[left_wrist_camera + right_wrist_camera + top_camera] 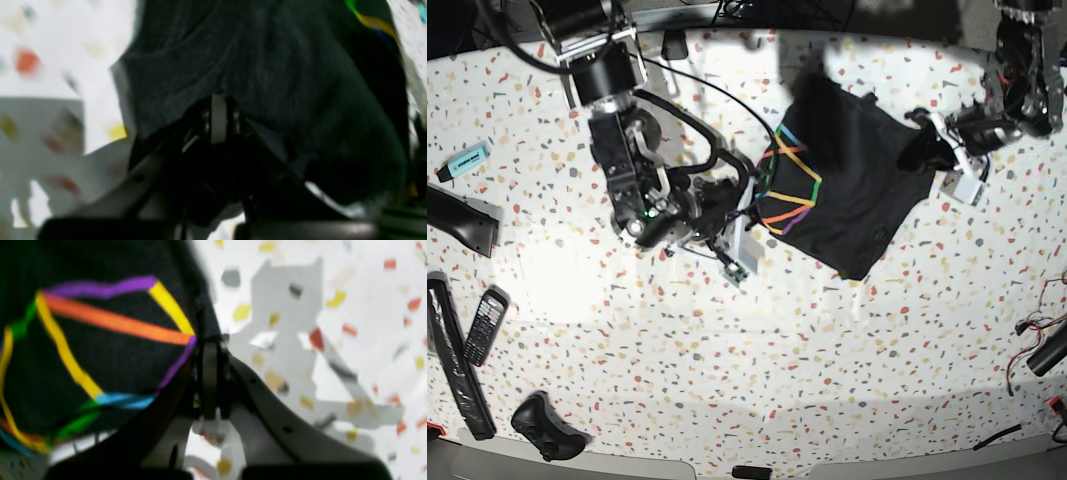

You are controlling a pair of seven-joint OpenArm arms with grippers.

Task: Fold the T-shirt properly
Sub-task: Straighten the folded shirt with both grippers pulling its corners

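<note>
On my right wrist view the right gripper is clenched on the shirt at its printed edge. My left gripper pinches the plain side. Beyond, the shirt hangs stretched between both over the table.

Speckled table carries phone, marker, T-shirt.
</note>
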